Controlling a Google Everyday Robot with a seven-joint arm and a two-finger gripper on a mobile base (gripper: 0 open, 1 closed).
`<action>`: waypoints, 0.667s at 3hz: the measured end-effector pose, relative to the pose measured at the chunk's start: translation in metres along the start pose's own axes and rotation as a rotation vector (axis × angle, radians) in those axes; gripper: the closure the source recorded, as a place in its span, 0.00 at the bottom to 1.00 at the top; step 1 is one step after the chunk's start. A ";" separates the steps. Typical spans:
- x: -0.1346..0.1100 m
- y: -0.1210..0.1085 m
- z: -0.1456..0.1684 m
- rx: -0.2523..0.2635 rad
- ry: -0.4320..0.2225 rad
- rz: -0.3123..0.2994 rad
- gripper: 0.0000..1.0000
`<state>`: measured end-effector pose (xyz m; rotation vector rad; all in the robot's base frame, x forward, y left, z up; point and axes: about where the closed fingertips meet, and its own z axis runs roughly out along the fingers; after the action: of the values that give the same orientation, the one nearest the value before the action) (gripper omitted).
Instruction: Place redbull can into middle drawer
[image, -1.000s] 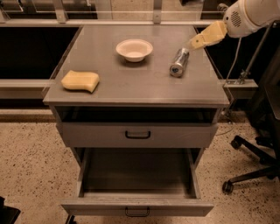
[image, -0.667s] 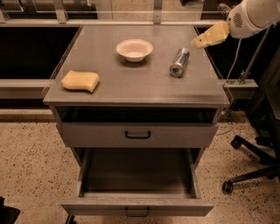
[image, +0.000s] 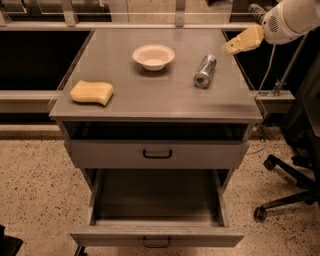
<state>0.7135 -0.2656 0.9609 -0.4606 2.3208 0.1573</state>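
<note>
Redbull can (image: 205, 71) lies on its side near the end effector (image: 229, 48), whose opening I cannot tell.

A silver-blue can (image: 205, 71), white bowl (image: 153, 56) and yellow sponge (image: 92, 92) top a grey cabinet (image: 150, 102) on speckled beige floor (image: 30, 190); the tan gripper (image: 239, 42) hovers at the can's two o'clock.
</note>
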 end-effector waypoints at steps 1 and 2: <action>0.000 -0.004 0.002 0.009 -0.001 0.009 0.00; 0.000 -0.004 0.002 0.009 -0.001 0.009 0.00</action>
<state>0.7161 -0.2689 0.9596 -0.4451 2.3219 0.1516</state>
